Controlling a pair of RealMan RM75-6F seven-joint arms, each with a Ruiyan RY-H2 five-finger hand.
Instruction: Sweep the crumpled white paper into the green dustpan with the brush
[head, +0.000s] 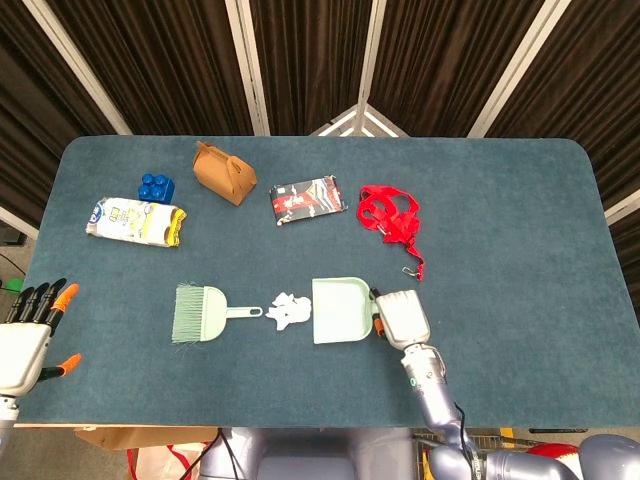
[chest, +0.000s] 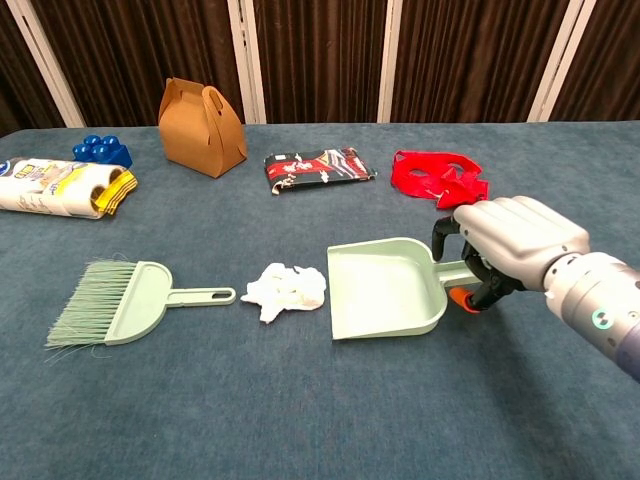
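Dustpan (chest: 385, 290) handle under right hand (chest: 510, 245)

- The head view is looking steeply down from high above the near edge, taking in the whole counter (head: 500, 200) up to the curtains at 12 o'clock.
- The chest view is sitting low and near, facing across the counter's surface.
- Both are sharing the green dustpan (head: 340, 310) (chest: 385, 288) and brush (head: 205, 313) (chest: 115, 303).

Red strap (head: 391, 218) lies just beyond the right hand (head: 401, 317); printed packet (head: 308, 199), brown box (head: 223, 172), blue block (head: 156, 186), wrapped roll (head: 136, 222) are ranged leftward.
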